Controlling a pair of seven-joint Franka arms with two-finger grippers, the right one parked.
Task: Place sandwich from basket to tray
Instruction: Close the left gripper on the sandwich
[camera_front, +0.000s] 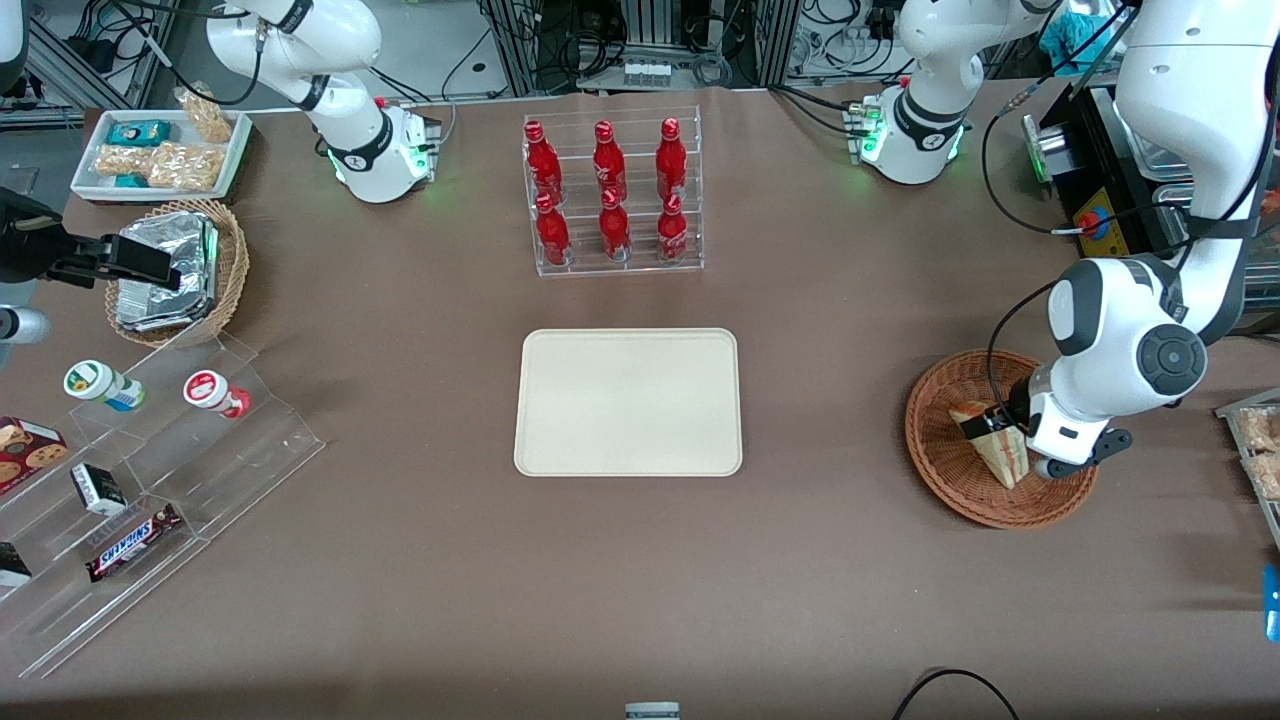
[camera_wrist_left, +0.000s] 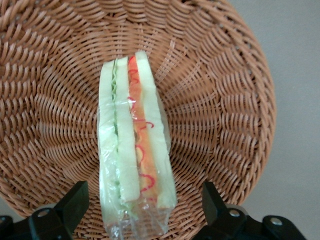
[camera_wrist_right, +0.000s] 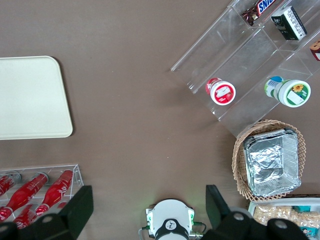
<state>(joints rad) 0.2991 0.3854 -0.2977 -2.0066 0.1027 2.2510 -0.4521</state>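
The working arm's gripper (camera_front: 992, 425) hangs just above the reddish-brown wicker basket (camera_front: 940, 470), which sits at the working arm's end of the brown table (camera_front: 800, 560). In the wrist view the two black fingers (camera_wrist_left: 75, 202) stand apart, one on each side of the sandwich (camera_wrist_left: 134, 150), with a clear gap between each finger and the bread; the jaws are open and grip nothing. The sandwich, a clear-wrapped wedge of white bread with green and red filling along its cut edge, rests on the woven floor of the basket. From the front, the sandwich (camera_front: 990, 445) lies partly under the gripper, its point turned toward the camera.

The cream-beige tray (camera_front: 628, 402) lies flat at the middle of the table, well apart from the basket, with nothing on it. Farther from the front camera than the tray stands a clear rack (camera_front: 612, 195) holding six red bottles (camera_front: 613, 225) in two rows.

Toward the parked arm's end of the table, a lighter wicker basket (camera_front: 232, 265) holds foil containers (camera_front: 165, 270). Farther from the camera than that sits a white tray (camera_front: 160, 152) of snack packets. Nearer the camera, a stepped clear display (camera_front: 160, 480) carries two small round-lidded cups (camera_front: 215, 392), a Snickers bar (camera_front: 133, 540) and small boxes.
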